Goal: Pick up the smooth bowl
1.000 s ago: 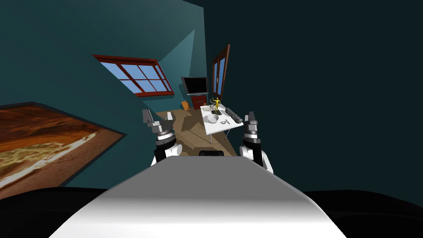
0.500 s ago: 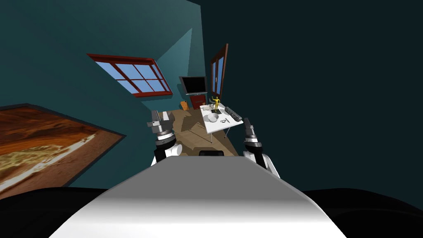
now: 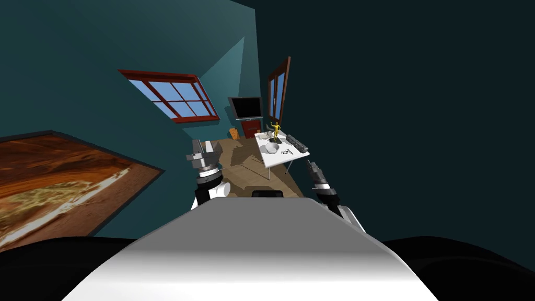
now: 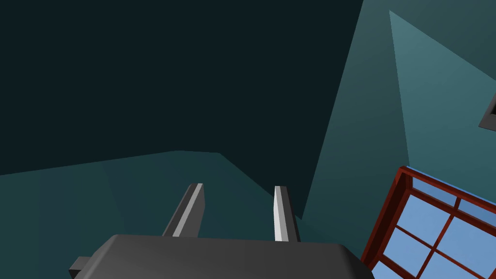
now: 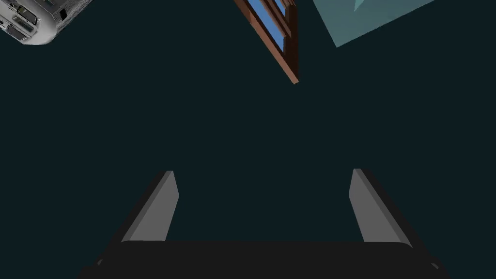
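Head view, approach stage. The white table (image 3: 282, 159) is standing ahead of me across the wooden floor (image 3: 237, 157), well apart from both arms. The smooth bowl (image 3: 271, 148), white and round with no long axis to favour, is sitting on it near a dark model vehicle and a yellow figurine (image 3: 275, 128). My right gripper (image 3: 312, 166) is the nearer one. The bowl is lying forward and slightly to its left, and its fingers are standing spread and empty. My left gripper (image 3: 201, 146) is pointing upward, its fingers parted more narrowly and holding nothing. I judge that closing the distance is coming first.
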Motion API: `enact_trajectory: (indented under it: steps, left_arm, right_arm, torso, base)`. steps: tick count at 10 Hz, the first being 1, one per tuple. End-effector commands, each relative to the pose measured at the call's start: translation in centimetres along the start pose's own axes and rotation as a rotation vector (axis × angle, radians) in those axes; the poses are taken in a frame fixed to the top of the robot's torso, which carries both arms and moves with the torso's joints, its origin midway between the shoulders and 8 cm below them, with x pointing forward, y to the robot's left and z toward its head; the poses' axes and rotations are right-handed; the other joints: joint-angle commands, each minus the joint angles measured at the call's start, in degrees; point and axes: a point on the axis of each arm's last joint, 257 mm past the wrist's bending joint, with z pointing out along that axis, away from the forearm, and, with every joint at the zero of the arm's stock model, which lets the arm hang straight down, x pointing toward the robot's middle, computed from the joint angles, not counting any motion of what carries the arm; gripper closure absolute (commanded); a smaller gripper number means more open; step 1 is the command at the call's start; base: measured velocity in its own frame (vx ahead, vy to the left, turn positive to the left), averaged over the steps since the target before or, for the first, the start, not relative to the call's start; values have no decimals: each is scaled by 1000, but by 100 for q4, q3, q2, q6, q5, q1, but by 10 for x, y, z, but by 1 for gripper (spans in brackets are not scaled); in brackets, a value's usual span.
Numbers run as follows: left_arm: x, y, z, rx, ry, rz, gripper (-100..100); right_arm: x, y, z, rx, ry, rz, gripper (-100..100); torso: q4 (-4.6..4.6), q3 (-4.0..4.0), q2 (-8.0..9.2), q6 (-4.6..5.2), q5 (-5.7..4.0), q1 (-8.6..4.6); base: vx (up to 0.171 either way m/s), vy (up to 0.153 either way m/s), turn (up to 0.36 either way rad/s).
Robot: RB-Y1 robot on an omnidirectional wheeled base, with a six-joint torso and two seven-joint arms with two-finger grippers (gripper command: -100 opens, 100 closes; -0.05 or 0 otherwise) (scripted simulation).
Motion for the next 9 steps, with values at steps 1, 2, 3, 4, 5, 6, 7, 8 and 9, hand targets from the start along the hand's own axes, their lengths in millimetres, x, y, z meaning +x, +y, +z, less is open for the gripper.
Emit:
enact_trajectory:
  steps: [1, 2, 3, 4, 5, 6, 7, 8, 9]
  left_arm:
    - [0, 0, 0, 0, 0, 0, 0]
    - [0, 0, 0, 0, 0, 0, 0]
    - [0, 0, 0, 0, 0, 0, 0]
    - [0, 0, 0, 0, 0, 0, 0]
    - [0, 0, 0, 0, 0, 0, 0]
    - [0, 0, 0, 0, 0, 0, 0]
    - [0, 0, 0, 0, 0, 0, 0]
    - [0, 0, 0, 0, 0, 0, 0]
    - [0, 0, 0, 0, 0, 0, 0]
  right_arm:
    - [12, -27, -17, 37, 86, -113, -100]
    - [21, -43, -30, 53, 145, -184, -100]
    - [21, -43, -30, 47, 152, -191, -100]
    - [29, -58, -43, 58, 216, -263, -100]
    - [36, -74, -57, 70, 275, -330, -100]
    - [35, -74, -56, 61, 285, -339, -100]
    - [41, -90, -71, 66, 350, -409, -100]
    - [41, -90, -70, 60, 355, -414, -100]
    - [45, -105, -84, 59, 422, -485, -100]
  torso:
    - [0, 0, 0, 0, 0, 0]
    - [1, 1, 1, -1, 0, -1]
    - [0, 1, 1, 2, 1, 7]
    - [1, 1, 0, -1, 3, 8]
    - [1, 2, 3, 0, 3, 12]
    - [2, 4, 7, -2, 4, 15]
    - [1, 1, 0, -1, 2, -1]
    - [0, -2, -4, -2, -1, -10]
    - [0, -3, -6, -1, -2, -12]
  base:
    - [-43, 105, 33]
    - [-37, 127, -59]
    - [-38, 124, -52]
    - [-47, 132, -14]
    - [-64, 148, 56]
    - [-34, 89, 12]
    - [-28, 73, 9]
    - [-23, 69, -18]
    - [-21, 79, 3]
